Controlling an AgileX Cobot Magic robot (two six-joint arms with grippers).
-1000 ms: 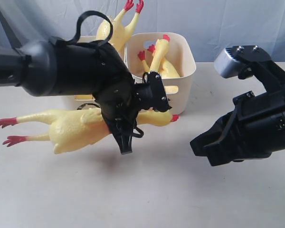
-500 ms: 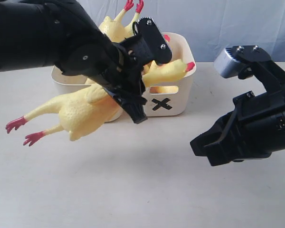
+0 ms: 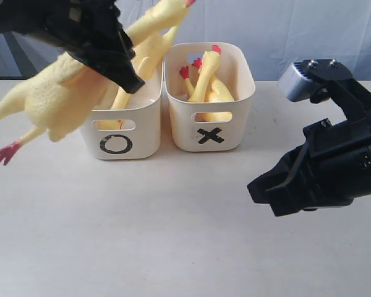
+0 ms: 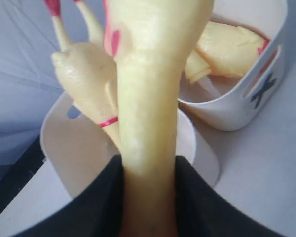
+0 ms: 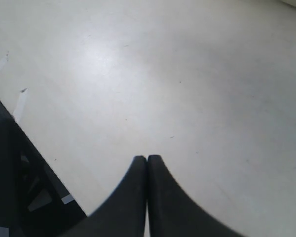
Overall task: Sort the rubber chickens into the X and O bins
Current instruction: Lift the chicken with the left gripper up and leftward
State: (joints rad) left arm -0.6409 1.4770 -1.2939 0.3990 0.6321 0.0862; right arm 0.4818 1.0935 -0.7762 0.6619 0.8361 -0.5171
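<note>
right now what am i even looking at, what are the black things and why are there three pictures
These are two black robot arms at a table, each ending in a claw. The wide picture comes from a camera off the arms. The other two come from small cameras on each arm's wrist, looking along its claw. On the table stand two cream tubs, the O bin and the X bin. Yellow rubber chickens lie in the X bin, and another chicken with a red neck band sticks out of the O bin. The left claw is shut on a large chicken, held in the air near the O bin. The right claw is shut, holds nothing and hangs over the table.
</note>
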